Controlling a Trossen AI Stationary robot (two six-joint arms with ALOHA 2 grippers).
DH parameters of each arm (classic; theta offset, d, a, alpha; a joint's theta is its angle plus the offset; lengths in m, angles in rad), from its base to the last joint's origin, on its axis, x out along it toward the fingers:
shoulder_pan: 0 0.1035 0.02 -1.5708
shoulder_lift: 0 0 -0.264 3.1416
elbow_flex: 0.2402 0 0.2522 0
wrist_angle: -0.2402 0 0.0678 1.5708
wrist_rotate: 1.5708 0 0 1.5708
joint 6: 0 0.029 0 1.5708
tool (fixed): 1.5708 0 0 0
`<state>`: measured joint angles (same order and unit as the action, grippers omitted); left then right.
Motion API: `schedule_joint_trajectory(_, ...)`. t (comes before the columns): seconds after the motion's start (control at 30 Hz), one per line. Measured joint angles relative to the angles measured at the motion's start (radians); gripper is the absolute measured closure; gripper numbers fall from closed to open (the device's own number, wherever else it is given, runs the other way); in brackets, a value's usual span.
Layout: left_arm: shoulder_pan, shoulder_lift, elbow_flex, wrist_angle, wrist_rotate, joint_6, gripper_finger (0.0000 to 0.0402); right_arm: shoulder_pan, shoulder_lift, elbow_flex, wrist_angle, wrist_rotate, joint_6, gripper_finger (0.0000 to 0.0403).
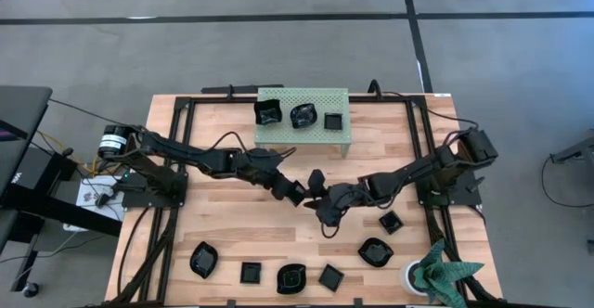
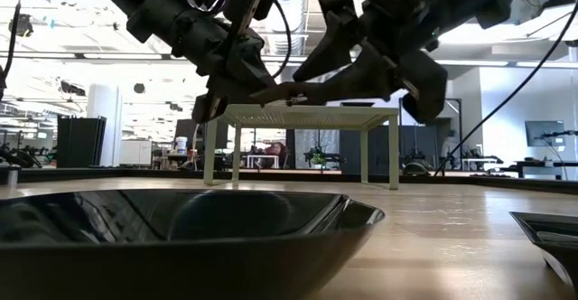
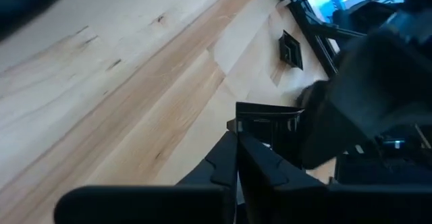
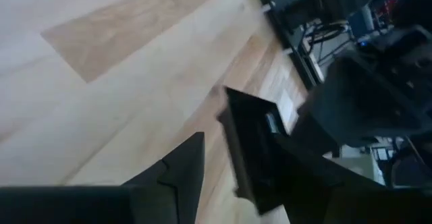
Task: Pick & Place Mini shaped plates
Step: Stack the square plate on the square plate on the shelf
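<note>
A small square black plate [image 3: 266,121] is up in the air over the table's middle, between my two grippers; in the low view the plate [image 2: 287,90] shows as a thin dark sliver. My left gripper [image 3: 237,150] is shut on it. My right gripper [image 4: 236,160] is open, with the plate [image 4: 246,143] standing edge-on between its fingers. In the high view both grippers meet near the middle, left gripper [image 1: 299,193], right gripper [image 1: 322,200]. Three more black plates lie on the pale green rack [image 1: 278,96]. Several others lie along the table's near side. My left gripper pinches the plate's rim at its near edge [image 3: 244,131] between both fingers, at their free ends. The plate is lifted clear of the table and reaches out beyond the fingertips toward my right gripper. My right gripper: I cannot tell whether one finger [image 4: 300,166] touches the plate's side; the other finger [image 4: 185,163] stands apart from it.
The rack stands on legs at the far middle. Black plates lie near the near edge [image 1: 204,259], [image 1: 291,277], [image 1: 375,250], and one plate [image 1: 391,222] lies close under my right arm. A potted plant [image 1: 442,271] stands at the near right corner. A dish [image 2: 181,228] fills the low view's foreground.
</note>
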<state>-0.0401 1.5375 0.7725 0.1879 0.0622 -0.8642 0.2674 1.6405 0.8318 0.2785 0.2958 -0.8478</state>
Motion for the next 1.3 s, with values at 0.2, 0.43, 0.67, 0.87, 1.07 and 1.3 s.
schedule_joint_trajectory(0.2, -0.002, 0.000, 0.000, 0.013, 0.017, 0.000, 0.0391, -0.030, 0.000, 0.000, 0.008, 0.000, -0.003, 0.0257)
schedule_joint_trajectory(0.43, -0.002, 0.000, 0.000, 0.039, 0.015, -0.003, 0.0383, -0.035, 0.000, 0.000, -0.003, -0.006, -0.027, 0.0318)
schedule_joint_trajectory(0.67, -0.002, 0.002, 0.000, 0.037, -0.034, -0.008, 0.0367, -0.036, 0.000, 0.000, 0.002, -0.002, -0.026, 0.0357)
schedule_joint_trajectory(0.87, -0.002, 0.002, 0.000, 0.040, -0.035, -0.006, 0.0333, -0.031, 0.000, 0.000, -0.012, -0.003, -0.026, 0.0355)
schedule_joint_trajectory(1.07, 0.002, 0.002, 0.000, 0.043, -0.062, -0.004, 0.0309, 0.002, 0.000, 0.000, -0.057, 0.007, -0.006, 0.0353)
schedule_joint_trajectory(1.3, 0.002, 0.002, 0.000, 0.041, -0.062, 0.029, 0.0304, 0.076, -0.004, 0.000, -0.167, 0.265, 0.061, 0.0354)
